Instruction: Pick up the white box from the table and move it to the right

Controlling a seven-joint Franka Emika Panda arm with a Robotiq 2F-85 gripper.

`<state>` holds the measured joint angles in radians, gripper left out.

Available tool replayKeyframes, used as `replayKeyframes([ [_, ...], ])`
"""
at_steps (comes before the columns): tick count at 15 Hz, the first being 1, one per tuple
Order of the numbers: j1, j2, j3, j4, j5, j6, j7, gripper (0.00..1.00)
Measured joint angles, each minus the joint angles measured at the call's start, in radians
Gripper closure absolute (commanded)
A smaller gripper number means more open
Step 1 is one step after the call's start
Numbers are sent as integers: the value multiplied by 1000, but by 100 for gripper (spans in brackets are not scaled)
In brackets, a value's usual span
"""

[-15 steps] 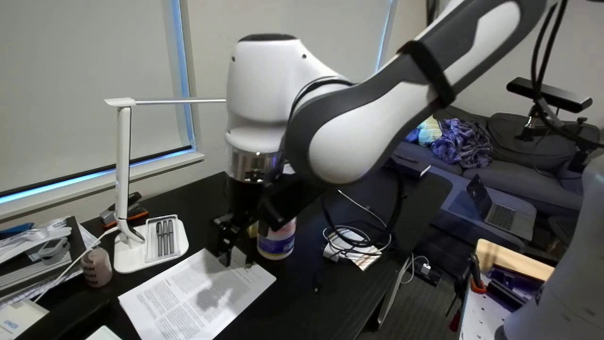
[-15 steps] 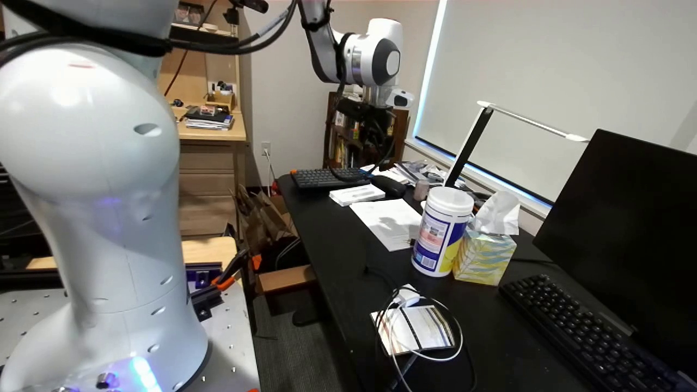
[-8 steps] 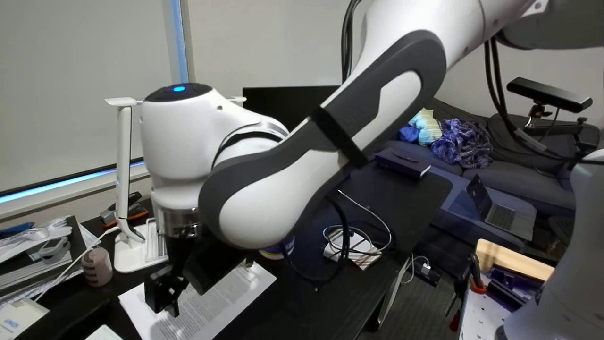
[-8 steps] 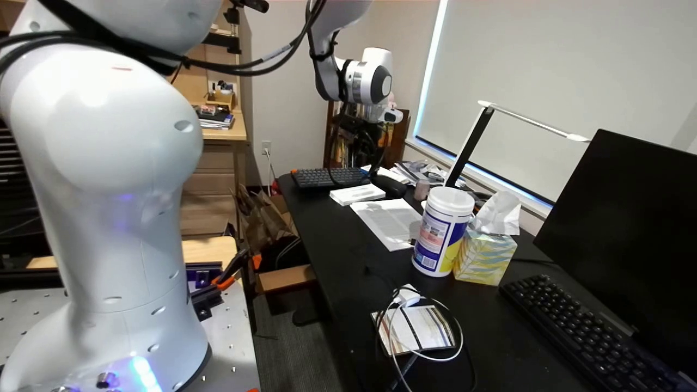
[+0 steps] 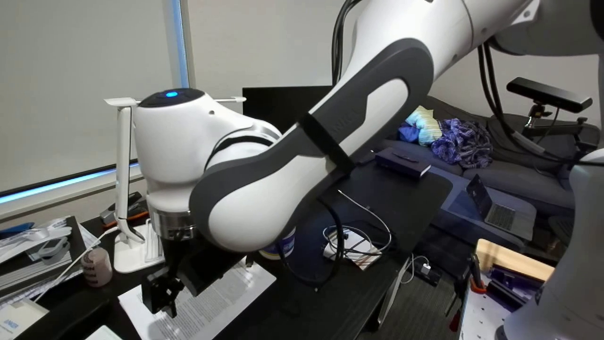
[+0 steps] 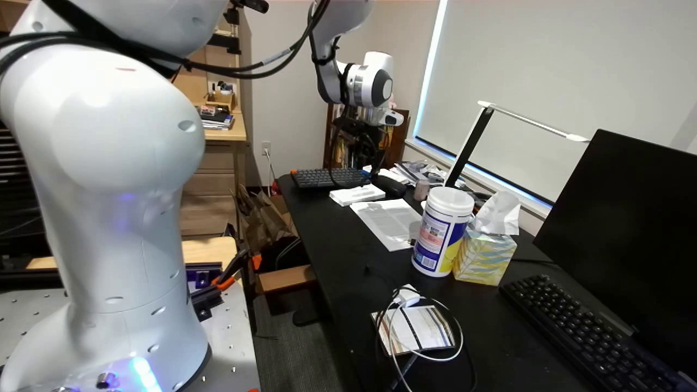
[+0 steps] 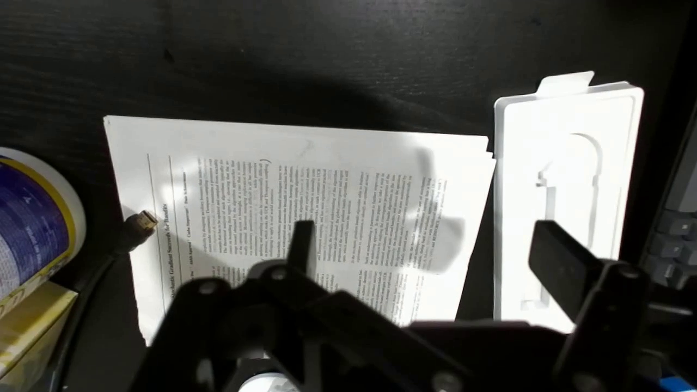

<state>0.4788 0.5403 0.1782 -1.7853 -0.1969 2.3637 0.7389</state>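
Watching from beside the table (image 7: 326, 60): gripper (image 7: 429, 245) hangs over the printed paper (image 7: 326, 190), fingers (image 7: 563, 267) spread wide, nothing held. Box (image 7: 566, 185) lies flat on the table, just beside the paper's end, between it and the keyboard (image 7: 678, 234); in an exterior view the box (image 6: 356, 194) shows in that same order. What the pick turns on: box is off to the keyboard side, not under the gap between the fingers. Paper fills that gap as the wrist view has it. There, the finger nearer the keyboard crosses in front of the box's lower part; height above it I cannot tell. Box's long axis runs up and down that view, roughly square to the line joining the fingertips, so the jaws look fit to close across the narrow width with little turning, by my reckoning. Calls, I'd say, for a sideways shift toward the keyboard first; dropping straight down from here would likely set one finger on the box.
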Motion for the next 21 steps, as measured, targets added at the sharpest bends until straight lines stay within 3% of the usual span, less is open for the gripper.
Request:
replayKeyframes([
  [3,3,52,-2,44,4,-1,-9,0],
  [9,19,228,-8,244,5,-56,-75,0],
  [21,109,469,-53,578,6,-210,-110,0],
])
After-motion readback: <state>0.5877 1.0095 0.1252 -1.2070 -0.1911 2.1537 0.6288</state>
